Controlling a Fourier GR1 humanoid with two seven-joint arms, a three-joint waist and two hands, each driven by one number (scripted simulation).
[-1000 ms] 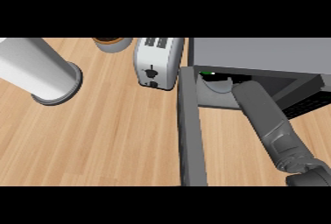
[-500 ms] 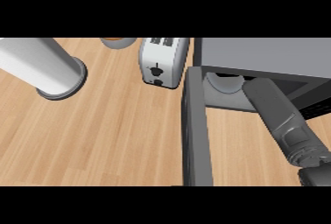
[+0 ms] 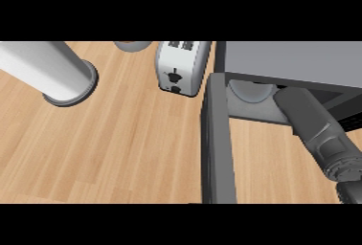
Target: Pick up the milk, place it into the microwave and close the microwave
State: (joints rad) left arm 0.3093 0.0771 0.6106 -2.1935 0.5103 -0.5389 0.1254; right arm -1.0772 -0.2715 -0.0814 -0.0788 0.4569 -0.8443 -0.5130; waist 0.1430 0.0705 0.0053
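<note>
The microwave [image 3: 297,60] stands at the upper right, grey top toward me. Its door [image 3: 216,143] hangs open and shows edge-on as a dark bar running down the picture. My right forearm [image 3: 318,131] comes up from the lower right corner and passes into the microwave's mouth. The right hand is hidden under the microwave's top. A pale round shape [image 3: 251,91] lies just inside the opening, left of the forearm. I cannot make out the milk in this view. My left hand does not show.
A silver toaster [image 3: 182,67] stands just left of the open door. Further left, a tall white cylinder [image 3: 50,67] rises from a round base. Part of a bowl [image 3: 133,45] shows at the top edge. Wooden counter [image 3: 106,153] stretches left of the door.
The view has drifted a little, so the toaster and door sit slightly further right. The forearm has shifted right at the microwave's mouth. A green-tinged spot seen there earlier no longer shows.
</note>
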